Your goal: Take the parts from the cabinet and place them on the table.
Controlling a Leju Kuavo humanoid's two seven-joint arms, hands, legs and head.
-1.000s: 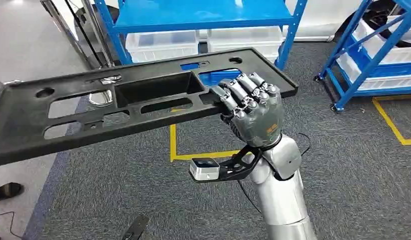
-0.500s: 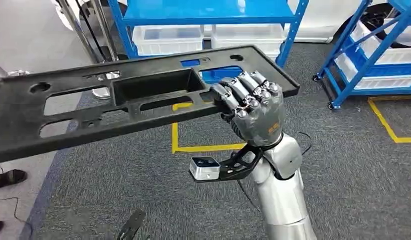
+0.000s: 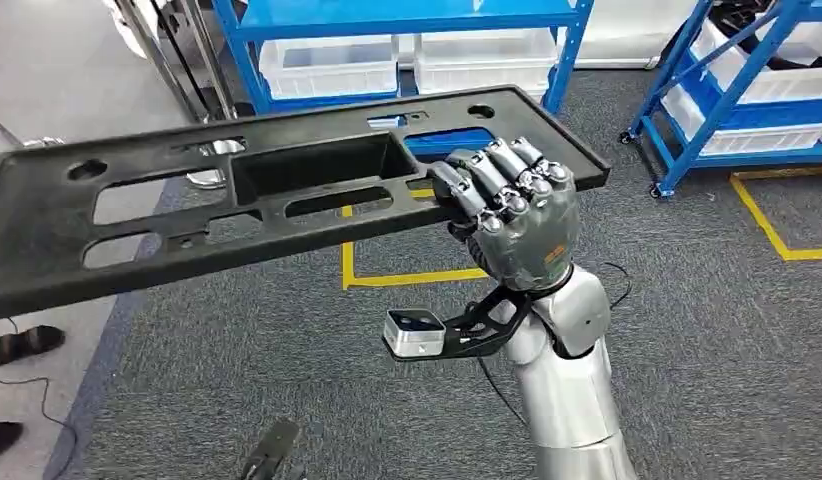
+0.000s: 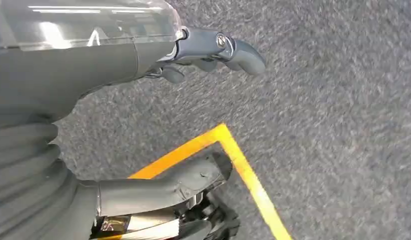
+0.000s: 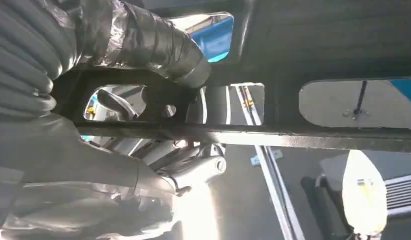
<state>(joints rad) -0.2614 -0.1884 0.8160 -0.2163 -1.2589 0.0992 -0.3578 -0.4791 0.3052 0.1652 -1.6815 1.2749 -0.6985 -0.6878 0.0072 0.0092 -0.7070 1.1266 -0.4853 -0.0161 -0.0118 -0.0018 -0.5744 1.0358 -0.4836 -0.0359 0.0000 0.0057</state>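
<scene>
A long black plastic panel (image 3: 187,210) with several cut-outs and a deep rectangular recess hangs level in the air over the carpet, stretching from my right hand out past the left edge of the head view. My right hand (image 3: 512,215) grips its near edge by the right end, fingers curled over the top. In the right wrist view the same hand (image 5: 93,100) wraps a bar of the panel (image 5: 318,45) from below. My left hand (image 4: 83,65) hangs over the carpet, thumb and fingers apart, holding nothing.
A blue shelf rack (image 3: 387,20) with white bins (image 3: 332,65) stands straight ahead, behind the panel. A second blue rack (image 3: 717,100) on castors is at the right. Yellow floor tape (image 3: 407,277) marks the grey carpet. Shoes (image 3: 22,345) and a cable lie at the left.
The whole picture has shifted a little, so the camera has moved. My right hand keeps its grip on the panel, which sits in almost the same place.
</scene>
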